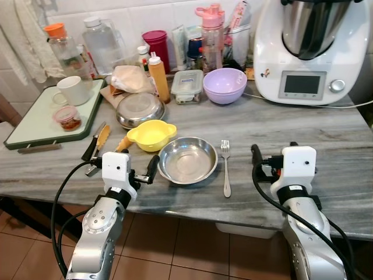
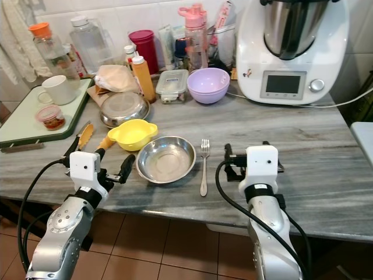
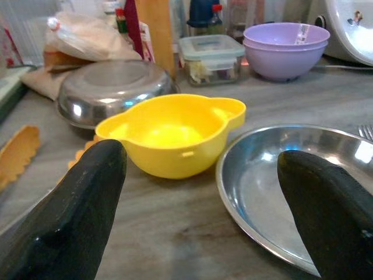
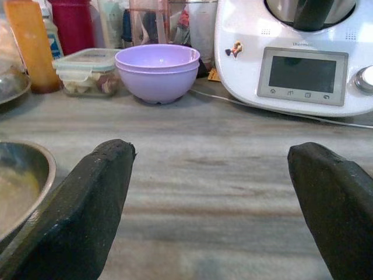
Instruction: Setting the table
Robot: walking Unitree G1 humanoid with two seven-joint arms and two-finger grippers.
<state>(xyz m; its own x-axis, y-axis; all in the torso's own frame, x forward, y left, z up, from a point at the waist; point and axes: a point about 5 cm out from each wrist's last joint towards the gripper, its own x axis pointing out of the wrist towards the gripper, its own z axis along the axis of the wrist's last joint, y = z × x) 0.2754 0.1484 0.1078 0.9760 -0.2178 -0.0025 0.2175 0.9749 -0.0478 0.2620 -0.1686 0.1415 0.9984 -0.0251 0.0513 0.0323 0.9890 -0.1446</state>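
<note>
My left gripper (image 3: 198,192) sits low over the front edge of the grey marble-patterned counter (image 1: 326,131), its two black fingers (image 3: 70,216) spread wide with nothing between them. Just beyond its right fingertip lies the shallow round stainless-steel plate (image 1: 187,160), with its rim close to that finger. Straight ahead between the fingers, slightly farther off, stands the small yellow plastic bowl with side handles (image 1: 151,134), near the plate's far-left rim; whether they touch I cannot tell. Behind the yellow bowl rests an upturned shiny steel dish (image 1: 139,109), and farther still a lilac plastic bowl (image 1: 224,85) beside a clear lidded food box (image 1: 187,86). To the left of this gripper lie orange-tipped tongs (image 1: 100,140).

My right gripper (image 4: 215,198) hovers over the counter's front edge too, fingers (image 4: 87,204) held well apart and empty, bare countertop ahead of them. A silver metal fork (image 1: 225,166) lies between this gripper and the steel plate, just beside the plate's right rim, tines pointing away from me. Far beyond the right gripper stands a white kitchen machine with a small screen (image 1: 303,52).
</note>
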